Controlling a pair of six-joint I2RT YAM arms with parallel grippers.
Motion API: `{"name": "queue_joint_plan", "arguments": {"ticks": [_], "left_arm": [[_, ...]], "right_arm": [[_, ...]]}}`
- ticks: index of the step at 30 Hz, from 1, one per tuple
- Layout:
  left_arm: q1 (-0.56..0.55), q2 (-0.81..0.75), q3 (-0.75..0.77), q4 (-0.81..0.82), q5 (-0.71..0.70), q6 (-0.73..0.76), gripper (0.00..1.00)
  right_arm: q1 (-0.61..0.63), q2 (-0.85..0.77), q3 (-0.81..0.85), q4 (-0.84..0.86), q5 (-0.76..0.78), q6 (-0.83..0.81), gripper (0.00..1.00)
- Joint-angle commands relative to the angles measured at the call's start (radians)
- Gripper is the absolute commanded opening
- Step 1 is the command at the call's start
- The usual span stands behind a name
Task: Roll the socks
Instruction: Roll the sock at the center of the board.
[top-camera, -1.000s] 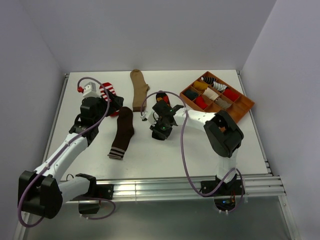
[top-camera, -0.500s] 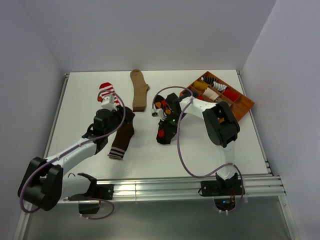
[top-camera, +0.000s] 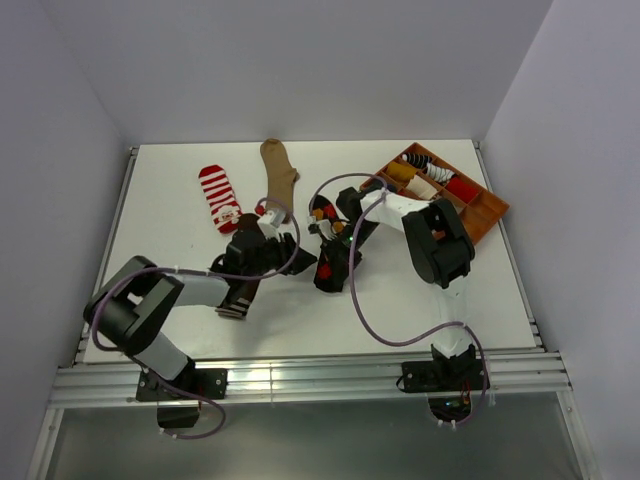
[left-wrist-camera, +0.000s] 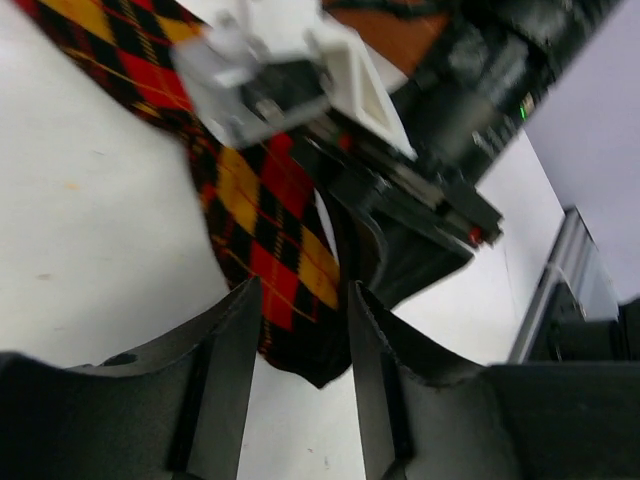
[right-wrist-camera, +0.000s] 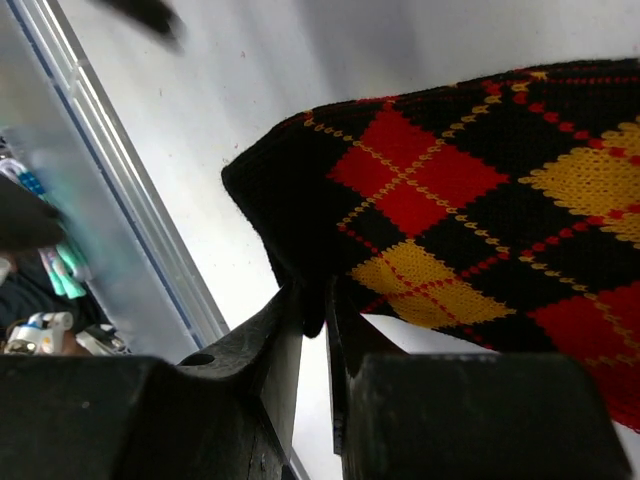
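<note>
Right wrist view: right hand (right-wrist-camera: 315, 305) pinches argyle sock (right-wrist-camera: 450, 190) at its edge.

A robot lab: white table (top-camera: 160, 205) boxed in by bare walls (top-camera: 300, 60).

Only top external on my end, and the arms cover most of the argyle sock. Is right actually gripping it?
Observer: Yes. The right wrist view shows the right gripper pinched shut on a dark edge of the argyle sock.
Operator: And left?
Observer: The left wrist view shows the left gripper still short of the sock's dark end, jaws apart. They don't bite the fabric.
Operator: How close are the two?
Observer: Close. In the left wrist view the right gripper sits just beyond the left one, over the same sock.
</note>
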Motion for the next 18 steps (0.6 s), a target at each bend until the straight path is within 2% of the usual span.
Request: {"name": "queue_joint_plan", "arguments": {"ticks": [1, 8, 18], "left_arm": [[-0.033, 0.079, 0.026, 0.221, 0.100, -0.004, 0.48], [-0.045, 0.217, 0.046, 0.386, 0.219, -0.058, 0.56], [-0.057, 0.314, 0.077, 0.395, 0.257, -0.064, 0.59]], "right_arm": [[-0.015, 0.019, 0.043, -0.040, -0.043, -0.011, 0.21], [-0.023, 0.035, 0.059, -0.059, -0.052, -0.020, 0.21], [-0.054, 0.052, 0.093, -0.083, -0.077, -0.010, 0.20]]}}
